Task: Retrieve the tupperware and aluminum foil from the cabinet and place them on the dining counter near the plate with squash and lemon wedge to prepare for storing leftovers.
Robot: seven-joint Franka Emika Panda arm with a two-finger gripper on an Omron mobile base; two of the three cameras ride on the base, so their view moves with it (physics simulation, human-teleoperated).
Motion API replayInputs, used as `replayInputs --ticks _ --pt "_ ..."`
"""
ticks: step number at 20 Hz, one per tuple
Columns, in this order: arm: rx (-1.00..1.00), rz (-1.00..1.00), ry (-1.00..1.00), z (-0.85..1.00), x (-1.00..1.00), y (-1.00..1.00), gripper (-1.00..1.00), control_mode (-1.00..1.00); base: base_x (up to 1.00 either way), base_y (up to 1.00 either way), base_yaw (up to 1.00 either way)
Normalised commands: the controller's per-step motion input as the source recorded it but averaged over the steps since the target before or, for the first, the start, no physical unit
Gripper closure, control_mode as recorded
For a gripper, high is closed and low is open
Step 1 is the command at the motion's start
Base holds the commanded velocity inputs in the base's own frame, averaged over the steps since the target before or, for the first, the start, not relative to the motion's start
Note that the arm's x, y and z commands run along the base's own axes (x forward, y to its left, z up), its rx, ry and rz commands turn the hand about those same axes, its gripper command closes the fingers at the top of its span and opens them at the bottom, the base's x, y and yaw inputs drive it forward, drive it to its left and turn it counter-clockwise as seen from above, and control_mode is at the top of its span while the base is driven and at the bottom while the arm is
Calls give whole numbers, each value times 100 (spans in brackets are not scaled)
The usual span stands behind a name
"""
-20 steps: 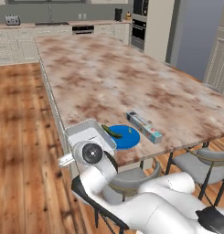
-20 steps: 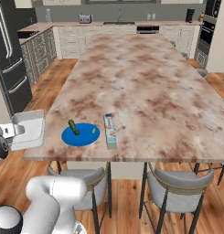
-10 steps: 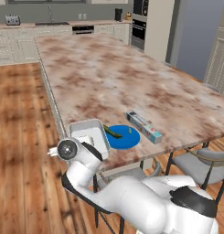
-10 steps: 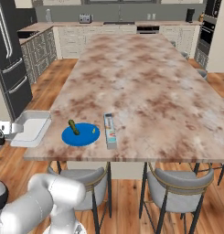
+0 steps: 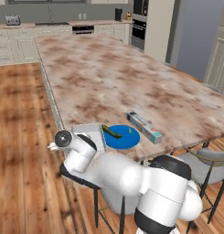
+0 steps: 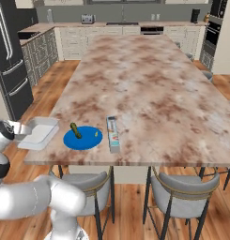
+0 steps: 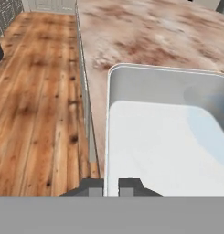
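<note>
The tupperware (image 6: 38, 133) sits at the near corner of the dining counter (image 6: 149, 89), low over the marbled top or resting on it, its outer edge out past the counter's end. In the hand view the pale container (image 7: 168, 132) spreads wide, with its rim running between the two finger tips; the gripper (image 7: 111, 186) is closed tight, pinching that rim. In the left base view the tupperware (image 5: 88, 133) lies just behind the white wrist, partly covered by the arm.

Just beside it, toward the middle of the counter, is the plate (image 6: 83, 138), bright blue, with a dark green piece and a small yellow bit on it. The tupperware and plate are close together; whether they touch cannot be told. On the plate's other side lies the aluminum foil (image 6: 113, 134), flat on the top, near the plate but apart from it.

Against the frame of a second ago, the tupperware has come in from beyond the counter's end, where it hung lifted and tilted, to lie level at the corner next to the plate. The arm's wrist has kept about the same height and now sits level with the counter's edge on the left side. The plate and the foil box have not moved.

Farther out, grey stools (image 6: 187, 185) stand under the near edge, a wooden floor (image 5: 17, 128) runs alongside, and a black fridge (image 6: 8, 56) stands at the left.
</note>
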Motion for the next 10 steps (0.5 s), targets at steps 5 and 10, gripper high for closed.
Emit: replayInputs --ticks 5,10 --pt "0 0 3 -55 51 0 100 -100 0 0 0" --pt "0 0 1 -53 50 0 100 -100 0 0 0"
